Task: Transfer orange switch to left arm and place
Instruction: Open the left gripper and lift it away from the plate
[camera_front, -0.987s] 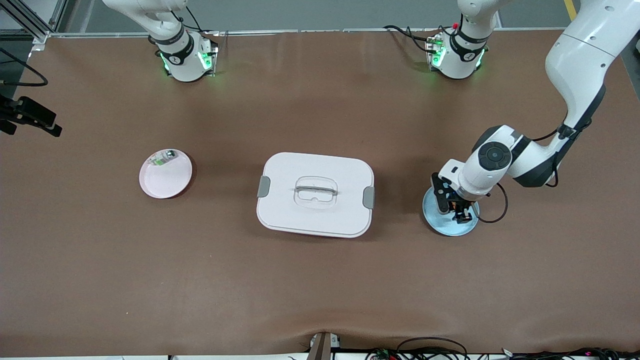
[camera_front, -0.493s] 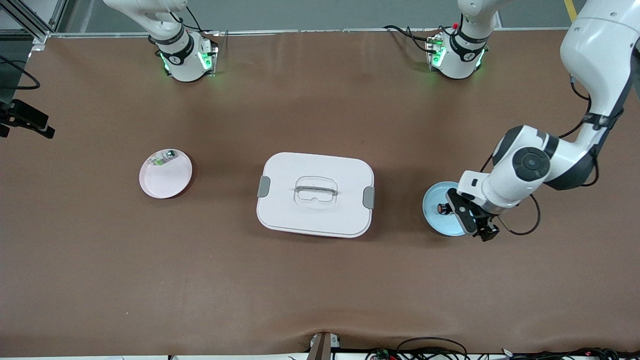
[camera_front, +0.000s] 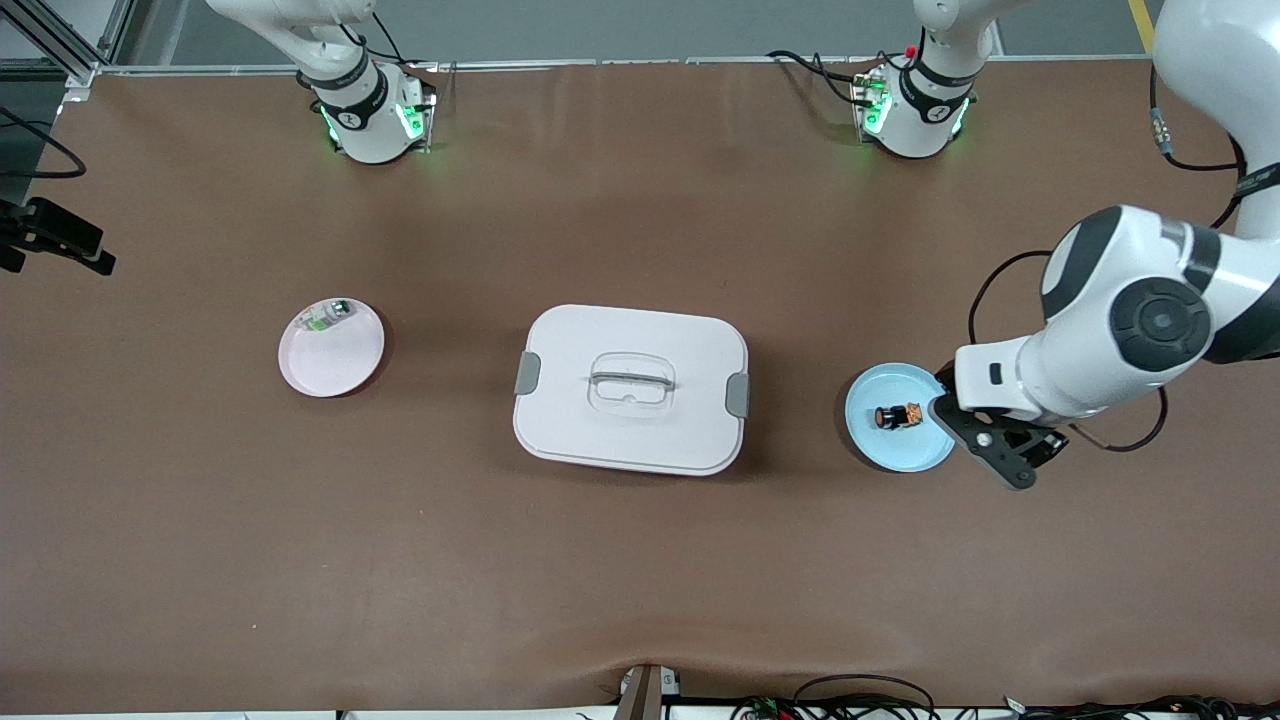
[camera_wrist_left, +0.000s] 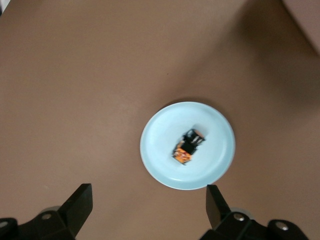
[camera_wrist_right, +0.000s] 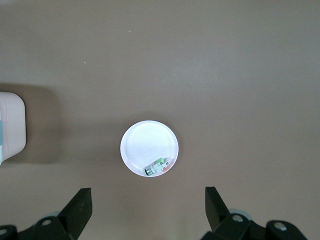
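Brown table (camera_front: 640, 560). Pink plate (camera_front: 331, 352) toward right arm's end of table, flat on surface. Small white-and-green part (camera_front: 327, 316) in pink plate, against rim farther from front camera. Blue plate (camera_front: 893, 443) toward left arm's end of table. Loose cables (camera_front: 860, 700) along table edge nearest front camera.

Brown worktop (camera_front: 640, 560); white box (camera_front: 630, 388) with grey latches; black-and-orange switch (camera_front: 897, 415) on pale blue plate (camera_front: 880, 445); pink plate (camera_front: 335, 365).
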